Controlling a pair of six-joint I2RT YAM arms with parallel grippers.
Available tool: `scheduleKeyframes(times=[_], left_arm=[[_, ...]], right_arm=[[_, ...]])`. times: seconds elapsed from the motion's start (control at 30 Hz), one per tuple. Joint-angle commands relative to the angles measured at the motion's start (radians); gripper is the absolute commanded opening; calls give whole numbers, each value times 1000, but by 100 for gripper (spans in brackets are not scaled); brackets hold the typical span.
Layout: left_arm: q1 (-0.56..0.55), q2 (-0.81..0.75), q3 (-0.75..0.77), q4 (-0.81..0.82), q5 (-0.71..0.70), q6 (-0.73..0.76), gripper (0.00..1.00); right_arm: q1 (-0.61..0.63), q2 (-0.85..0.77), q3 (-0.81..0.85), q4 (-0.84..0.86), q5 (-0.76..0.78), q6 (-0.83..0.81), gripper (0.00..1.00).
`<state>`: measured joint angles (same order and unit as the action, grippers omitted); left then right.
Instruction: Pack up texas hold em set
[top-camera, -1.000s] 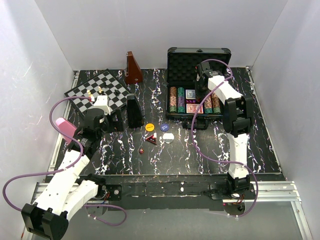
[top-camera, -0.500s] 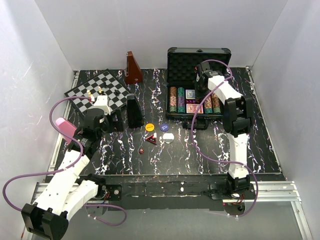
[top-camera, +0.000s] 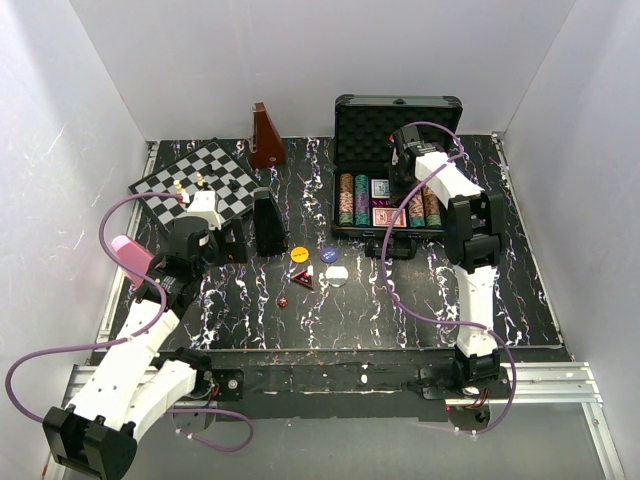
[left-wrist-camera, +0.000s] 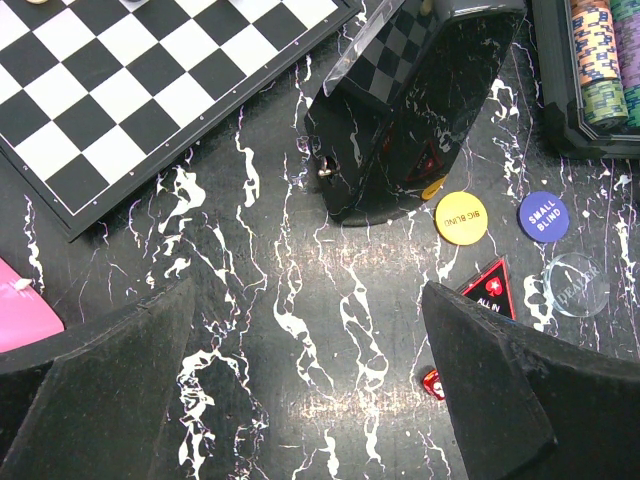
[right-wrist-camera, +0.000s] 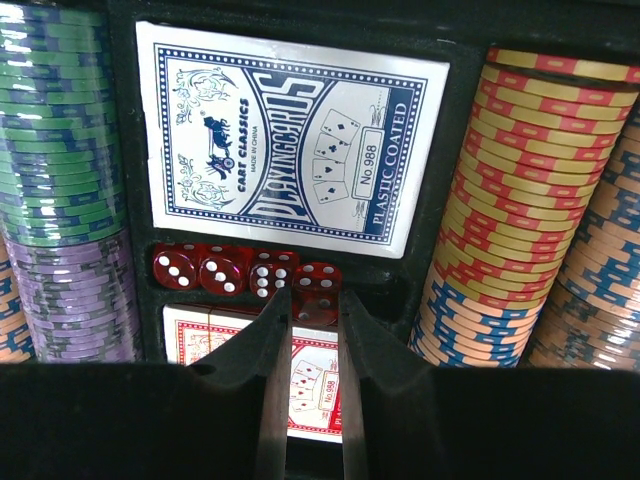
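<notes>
The black foam-lined case (top-camera: 397, 120) stands open at the back right, holding rows of striped chips (right-wrist-camera: 520, 190), a blue card deck (right-wrist-camera: 290, 130), a red card deck (right-wrist-camera: 200, 335) and red dice (right-wrist-camera: 215, 268). My right gripper (right-wrist-camera: 315, 305) is low inside the case (right-wrist-camera: 130, 200), its jaws nearly closed on the sides of the rightmost red die (right-wrist-camera: 318, 285) in the dice slot. My left gripper (left-wrist-camera: 310, 400) is open and empty above the table. Near it lie a yellow button (left-wrist-camera: 461, 217), a blue button (left-wrist-camera: 543, 216), a clear dealer button (left-wrist-camera: 577, 284), an ALL IN triangle (left-wrist-camera: 490, 290) and a loose red die (left-wrist-camera: 432, 383).
A black pyramid-shaped object (left-wrist-camera: 420, 100) stands just ahead of the left gripper. The chessboard (top-camera: 195, 180) lies at the back left, and the brown pyramid (top-camera: 265, 137) stands to the right of it. A pink object (top-camera: 130, 255) lies at the left edge.
</notes>
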<state>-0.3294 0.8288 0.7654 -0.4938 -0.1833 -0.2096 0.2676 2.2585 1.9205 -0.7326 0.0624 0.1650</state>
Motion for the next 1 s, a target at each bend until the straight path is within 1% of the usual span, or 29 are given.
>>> scheduleKeyframes(times=[0.0, 0.13, 0.23, 0.27, 0.6, 0.67, 0.97], left_arm=[[0, 0, 29, 1, 1, 9, 98], [0, -2, 29, 0, 1, 10, 98], [0, -2, 29, 0, 1, 9, 98], [0, 0, 29, 0, 1, 10, 98], [0, 0, 29, 0, 2, 10, 98], [0, 1, 29, 0, 4, 10, 98], [0, 1, 31, 0, 2, 12, 98]], right_arm=[[-7, 9, 25, 4, -24, -4, 4], [-7, 10, 25, 7, -35, 1, 8], [-7, 12, 25, 7, -41, 4, 16], [-7, 13, 25, 9, -41, 4, 16], [-7, 18, 31, 12, -42, 5, 44], [-7, 18, 32, 12, -44, 4, 48], [-7, 26, 31, 22, -55, 18, 49]])
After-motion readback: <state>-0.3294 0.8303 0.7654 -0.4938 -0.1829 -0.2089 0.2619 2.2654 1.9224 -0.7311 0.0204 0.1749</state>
